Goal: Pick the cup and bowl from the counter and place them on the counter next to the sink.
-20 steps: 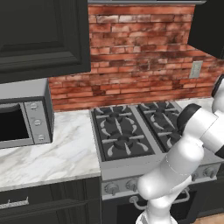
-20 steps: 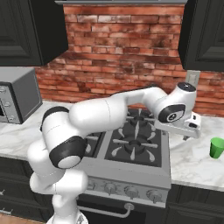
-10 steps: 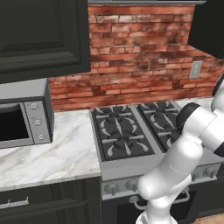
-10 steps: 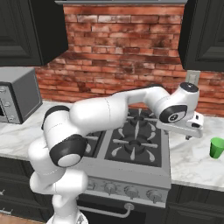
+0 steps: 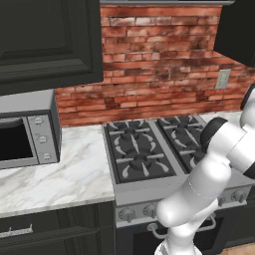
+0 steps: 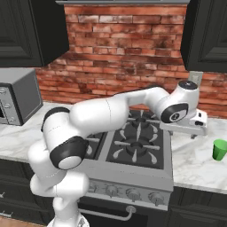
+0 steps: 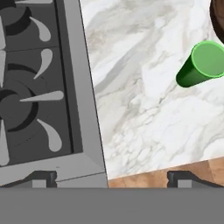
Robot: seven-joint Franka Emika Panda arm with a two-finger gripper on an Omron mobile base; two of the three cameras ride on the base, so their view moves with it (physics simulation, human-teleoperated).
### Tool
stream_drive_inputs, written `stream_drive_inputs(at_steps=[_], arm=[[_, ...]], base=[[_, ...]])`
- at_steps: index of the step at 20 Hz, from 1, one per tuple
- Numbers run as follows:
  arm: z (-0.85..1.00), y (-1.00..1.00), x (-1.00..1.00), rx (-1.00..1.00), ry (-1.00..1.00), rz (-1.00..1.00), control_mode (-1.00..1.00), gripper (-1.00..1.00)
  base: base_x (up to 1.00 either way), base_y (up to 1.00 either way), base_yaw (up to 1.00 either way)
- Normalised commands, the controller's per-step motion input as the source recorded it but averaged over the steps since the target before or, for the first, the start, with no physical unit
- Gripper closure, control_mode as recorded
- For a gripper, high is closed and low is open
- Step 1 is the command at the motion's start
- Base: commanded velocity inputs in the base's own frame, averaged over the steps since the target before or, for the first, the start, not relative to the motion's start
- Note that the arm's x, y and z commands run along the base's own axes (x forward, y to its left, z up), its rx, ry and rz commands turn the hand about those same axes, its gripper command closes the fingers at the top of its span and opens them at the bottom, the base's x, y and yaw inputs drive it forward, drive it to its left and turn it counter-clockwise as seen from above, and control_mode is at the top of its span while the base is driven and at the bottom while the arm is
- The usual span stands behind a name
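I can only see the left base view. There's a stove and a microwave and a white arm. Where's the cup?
Observer: The green cup stands on the marble counter to the right of the stove.
Operator: Is the robot holding it?
Observer: No. The gripper hangs open over the counter, between stove and cup, holding nothing.
Operator: Can you see the bowl?
Observer: Just a dark brown edge, right beside the cup, in the hand view.
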Motion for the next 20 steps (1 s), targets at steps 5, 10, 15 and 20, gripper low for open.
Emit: stream_drive_inputs(at_steps=[5,10,15,20], arm=[[0.00,0.00,0.13,-0.09,-0.06,0.00,-1.00,-1.00],[-0.05,0.00,0.28,-0.05,-0.08,0.00,-1.00,-1.00],[-0.03,-0.14,0.46,0.00,-0.03,0.00,-1.00,-1.00],[0.00,-0.31,0.37,0.00,0.00,0.00,-1.00,-1.00]], base=[[0.00,0.00,0.00],[0.00,0.00,0.00],[0.00,0.00,0.00],[0.00,0.00,0.00]])
